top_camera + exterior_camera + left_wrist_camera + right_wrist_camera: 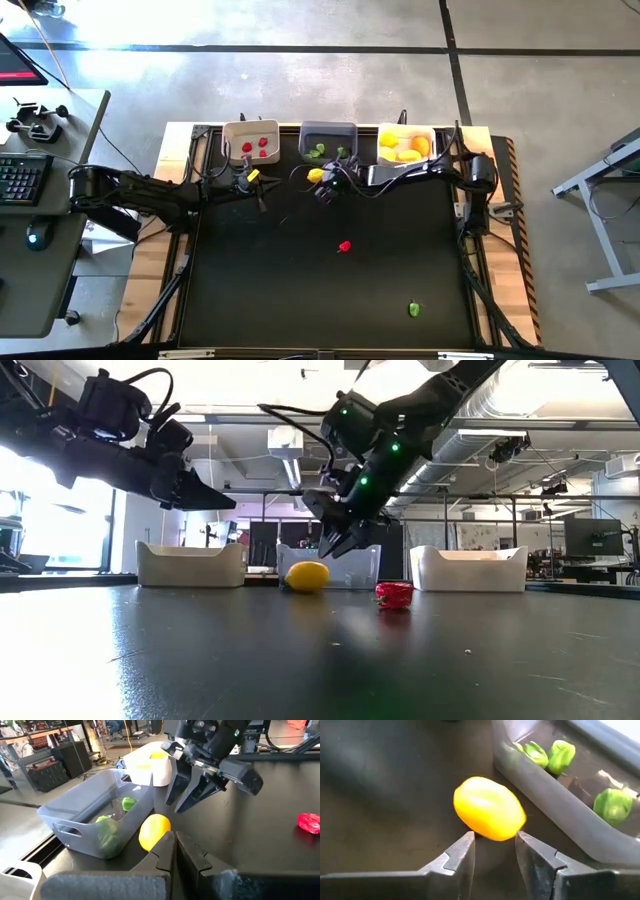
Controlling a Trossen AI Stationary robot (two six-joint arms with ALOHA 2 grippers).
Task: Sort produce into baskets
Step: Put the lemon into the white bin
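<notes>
right hand (494, 852) open, empty, over lemon (489, 815) beside grey bin (560, 812); off-center pinch could squirt it away. left hand (175, 852) shut, empty.

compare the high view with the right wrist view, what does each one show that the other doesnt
Only the high view shows all three baskets, the cream one with red pieces, the white one with yellow pieces, plus the loose red piece and green piece on the mat, and the left gripper by the cream basket. Only the right wrist view shows the right gripper open, its fingers just short of the lemon. Both show the lemon beside the grey basket holding green pieces.
</notes>
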